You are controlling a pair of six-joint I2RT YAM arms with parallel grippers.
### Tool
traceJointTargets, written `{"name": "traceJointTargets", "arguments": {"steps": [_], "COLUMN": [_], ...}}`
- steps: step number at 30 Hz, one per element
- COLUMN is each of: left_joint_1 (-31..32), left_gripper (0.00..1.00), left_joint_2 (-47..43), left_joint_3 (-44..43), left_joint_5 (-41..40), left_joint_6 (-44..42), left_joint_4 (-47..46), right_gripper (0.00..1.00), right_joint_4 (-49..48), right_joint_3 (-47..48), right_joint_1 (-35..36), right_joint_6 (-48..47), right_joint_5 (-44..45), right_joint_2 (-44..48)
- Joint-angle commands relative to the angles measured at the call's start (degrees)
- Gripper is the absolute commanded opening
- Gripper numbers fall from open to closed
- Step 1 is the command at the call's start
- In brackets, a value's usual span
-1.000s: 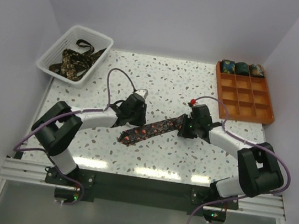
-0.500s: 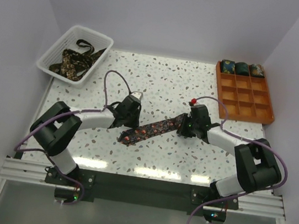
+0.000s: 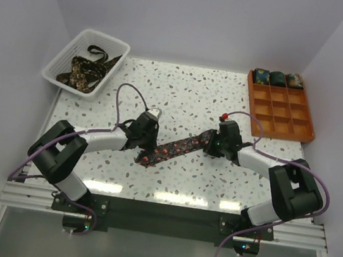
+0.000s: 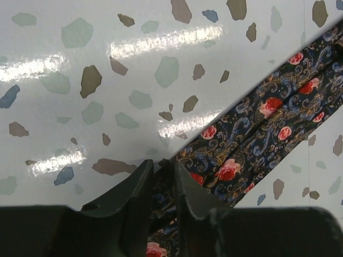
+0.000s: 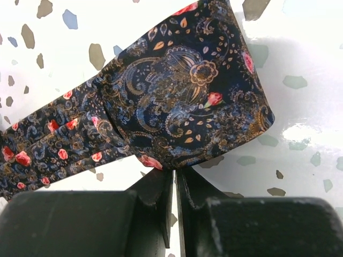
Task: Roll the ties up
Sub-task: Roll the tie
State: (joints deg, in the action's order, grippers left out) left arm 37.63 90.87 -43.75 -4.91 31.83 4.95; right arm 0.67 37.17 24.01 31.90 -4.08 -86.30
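One tie (image 3: 172,149) stretched on the surface (image 3: 195,93), gripped at both ends.
White basket (image 3: 58,64), far left: loose ties (image 3: 85,70), count unclear. Orange tray (image 3: 309,125), far right: three rolled ties (image 3: 277,78) in back row. Left jaws nearly closed on the tie's edge near its lower-left end, covering part of it; right jaws pinched together on its folded upper-right end.

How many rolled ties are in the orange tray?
3, in the far row of the orange tray: left roll, middle roll, right roll. None appears hidden.
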Motion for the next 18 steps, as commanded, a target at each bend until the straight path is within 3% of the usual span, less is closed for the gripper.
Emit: {"name": "traceJointTargets", "arguments": {"steps": [1,4,8,12,18], "left_joint_1": [-0.2,-0.1,0.1,4.2,10.9], "left_gripper": [0.28,0.3,0.31,0.32,0.33], "left_joint_2": [-3.6,-6.5,-9.6,-9.1,0.3], "left_joint_3": [0.6,0.6,-0.4,-4.7,-15.5], "left_joint_5": [-0.5,-0.5,1.9,3.0,4.6], "left_joint_6": [-0.6,0.3,4.3,8.2,13.6], "left_joint_4": [2.6,3.4,3.1,1.4,-4.1], "right_gripper": [0.18,0.32,0.43,0.45,0.42], "right_joint_4": [6.0,11.3,19.1,21.5,20.8], "right_joint_3": [1.9,4.5,8.9,12.5,16.7], "right_joint_1": [0.2,-0.5,-2.7,-9.3,-16.7], "right_joint_6": [-1.7,-5.3,-9.0,-10.9,-10.6], "right_joint_5": [2.4,2.8,-0.1,-5.1,-5.4], "right_joint_2": [3.1,5.9,8.9,9.1,3.6]}}
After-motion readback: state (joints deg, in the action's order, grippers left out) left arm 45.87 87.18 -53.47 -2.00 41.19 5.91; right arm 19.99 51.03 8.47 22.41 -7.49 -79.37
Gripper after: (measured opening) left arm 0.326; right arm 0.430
